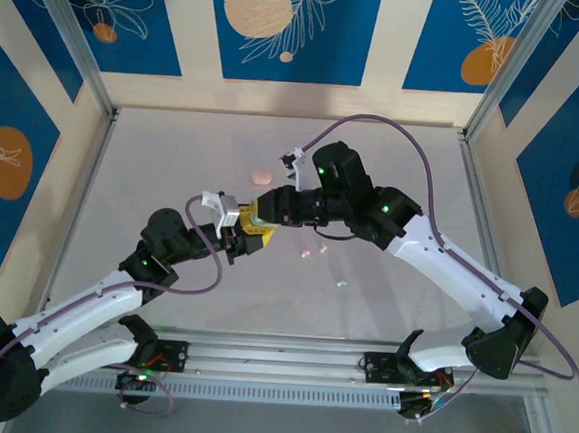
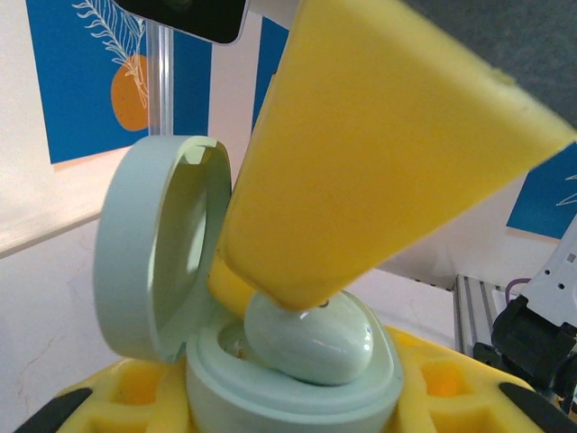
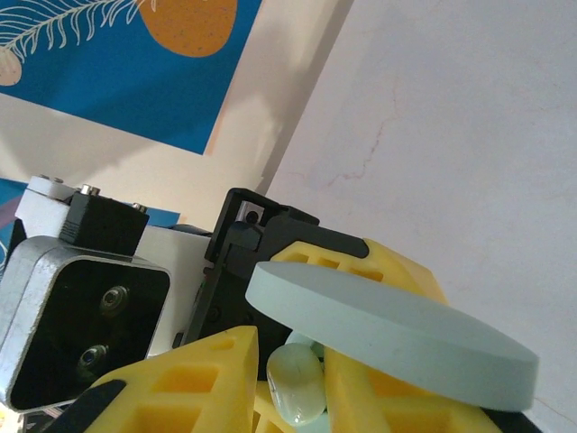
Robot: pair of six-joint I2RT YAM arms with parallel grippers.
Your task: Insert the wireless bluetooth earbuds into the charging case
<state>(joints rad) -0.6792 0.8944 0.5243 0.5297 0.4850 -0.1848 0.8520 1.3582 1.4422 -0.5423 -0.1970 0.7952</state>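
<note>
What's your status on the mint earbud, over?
Left gripper shut on pale mint round plastic charging case, lid open. Right gripper astride pale mint plastic earbud, grip unclear. Earbud sitting in case, not flush. Nothing blocking.

A yellow finger (image 2: 379, 153) hides the top of the mint earbud (image 2: 311, 347) in the case (image 2: 297, 401).

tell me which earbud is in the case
The pale mint earbud resting in the open mint case. The two pink earbuds and another pale one lie loose on the table.
</note>
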